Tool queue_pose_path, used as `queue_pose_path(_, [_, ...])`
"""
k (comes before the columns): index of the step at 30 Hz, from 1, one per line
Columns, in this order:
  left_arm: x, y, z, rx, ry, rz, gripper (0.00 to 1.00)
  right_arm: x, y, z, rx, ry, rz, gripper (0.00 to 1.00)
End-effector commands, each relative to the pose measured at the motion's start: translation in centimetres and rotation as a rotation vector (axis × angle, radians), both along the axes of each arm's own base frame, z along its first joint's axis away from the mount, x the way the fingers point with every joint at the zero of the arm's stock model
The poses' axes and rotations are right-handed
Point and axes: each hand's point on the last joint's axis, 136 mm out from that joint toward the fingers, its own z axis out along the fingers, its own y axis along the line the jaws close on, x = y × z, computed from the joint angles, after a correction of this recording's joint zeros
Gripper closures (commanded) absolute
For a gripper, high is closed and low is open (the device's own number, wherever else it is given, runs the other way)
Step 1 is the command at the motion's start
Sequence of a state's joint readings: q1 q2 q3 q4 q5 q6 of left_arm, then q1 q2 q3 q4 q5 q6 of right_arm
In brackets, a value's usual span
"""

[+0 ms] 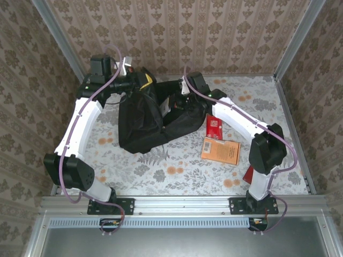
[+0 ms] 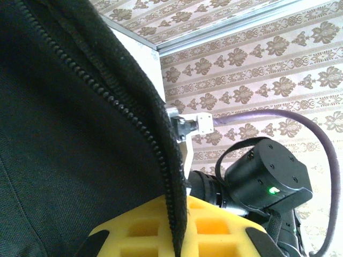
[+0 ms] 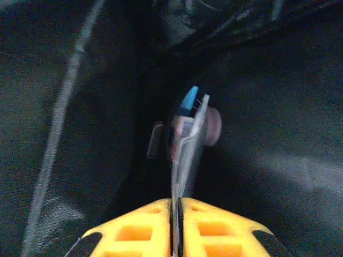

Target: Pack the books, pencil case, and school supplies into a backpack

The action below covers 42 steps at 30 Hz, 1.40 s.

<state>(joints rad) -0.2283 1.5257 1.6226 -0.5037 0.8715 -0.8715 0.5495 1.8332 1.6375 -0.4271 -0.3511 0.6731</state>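
Inside the backpack [image 1: 139, 123] the right pincer [image 3: 176, 206] pinches a supplies packet [image 3: 187, 134] pointing straight up-frame; left pincer [image 2: 179, 217] clenches the zip [image 2: 163, 155]

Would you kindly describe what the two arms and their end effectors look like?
Both arms have white link shells, the left arm and right arm, with black joint housings. A purple cable loops along each. The left end effector and right end effector have yellow fingers with square cut-outs.
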Motion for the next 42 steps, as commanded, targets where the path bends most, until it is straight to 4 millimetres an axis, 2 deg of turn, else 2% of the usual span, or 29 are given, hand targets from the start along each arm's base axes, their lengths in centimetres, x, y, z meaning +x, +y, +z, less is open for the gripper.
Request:
queue_pose_path(1, [-1.4,-0.3,3.9,-0.056,-0.137,-0.056,1.00,-2.1,0.9,-1.6,-0.096,0.051,0.105,0.81])
queue_pose_path(4, [-1.2,-0.3,3.6,-0.045,-0.134,-0.053,1.00,-2.5,2.5,-1.6,-0.105,0.043,0.149,0.65])
queue_pose_path(7, [-1.0,-0.3,3.0,-0.040,-0.122,-0.052,1.00,-2.6,2.4,-1.4,-0.147,0.019,0.142,0.55])
queue_pose_path(12, [-0.7,-0.2,2.5,-0.035,-0.113,-0.046,1.00,-2.4,0.1,-0.5,-0.218,-0.042,0.087,0.43])
queue_pose_path(17, [-0.6,0.2,2.3,-0.028,-0.113,-0.030,1.00,-2.2,-3.6,0.6,-0.336,-0.106,-0.008,0.29])
queue_pose_path(22, [-0.5,0.3,2.1,-0.018,-0.116,-0.026,1.00,-2.7,-5.5,1.8,-0.390,-0.153,-0.033,0.27])
queue_pose_path(26, [-0.5,0.4,1.6,0.001,-0.113,-0.020,1.00,-3.1,-6.9,3.9,-0.400,-0.222,-0.068,0.27])
queue_pose_path(33, [-0.2,0.3,-0.6,0.063,-0.089,-0.004,1.00,-4.4,-8.2,6.5,-0.299,-0.309,-0.067,0.27])
queue_pose_path(37, [-0.7,-2.2,-1.9,0.087,-0.078,-0.058,1.00,-4.9,-7.6,5.7,-0.139,-0.205,-0.026,0.27])
queue_pose_path(39, [-1.0,-4.0,-2.3,0.083,-0.075,-0.097,1.00,-5.0,-7.1,4.3,-0.112,-0.146,-0.007,0.27])
queue_pose_path(42, [-1.6,-6.4,-2.8,0.074,-0.063,-0.152,1.00,-4.4,-6.2,3.8,-0.062,-0.127,-0.002,0.27])
